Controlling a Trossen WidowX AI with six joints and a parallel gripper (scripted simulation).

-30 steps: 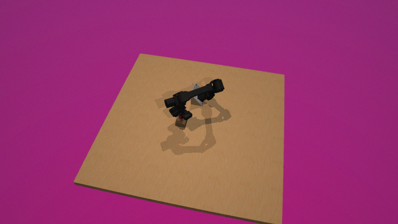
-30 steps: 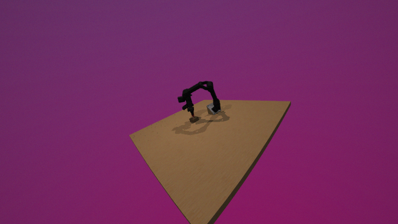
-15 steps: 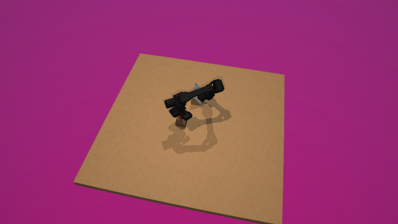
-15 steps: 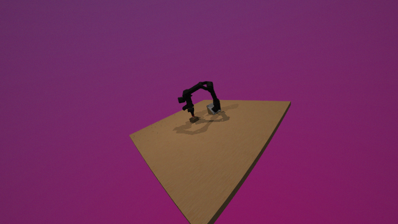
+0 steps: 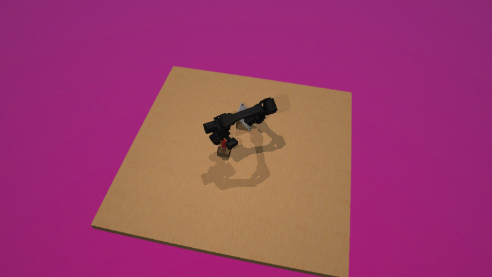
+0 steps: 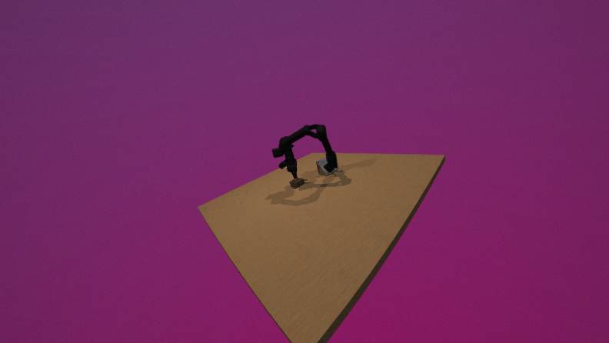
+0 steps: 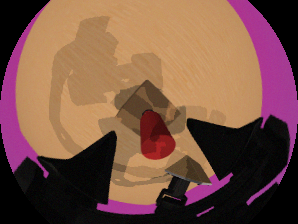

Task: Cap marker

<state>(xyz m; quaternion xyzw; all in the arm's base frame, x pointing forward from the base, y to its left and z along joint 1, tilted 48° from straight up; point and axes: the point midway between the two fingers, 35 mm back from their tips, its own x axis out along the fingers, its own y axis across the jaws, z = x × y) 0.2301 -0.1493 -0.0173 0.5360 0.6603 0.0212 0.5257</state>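
Red cap seated over holder block, hand spread wide.
Cap is left between the parted fingers, apparently released so the arm can be withdrawn without lifting it; full click can't be confirmed.

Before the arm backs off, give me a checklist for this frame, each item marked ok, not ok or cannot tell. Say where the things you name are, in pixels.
1. Gripper [image 5: 224,142] [image 6: 295,177] [image 7: 152,128] open: ok, its fingers stand wide apart.
2. Red cap [image 5: 223,143] [image 7: 157,140] free of the fingers: ok, the wrist view shows gaps on both sides.
3. Cap over the holder block [image 5: 223,153] [image 6: 296,183] [image 7: 146,92], not lying on the table [image 5: 275,206] [image 6: 319,255] [image 7: 200,50]: ok.
4. Cap clicked fully on: cannot tell, the join is too small to judge.
5. Arm [image 5: 240,115] [image 6: 297,135] away from the marker: not ok, the gripper is around the cap.
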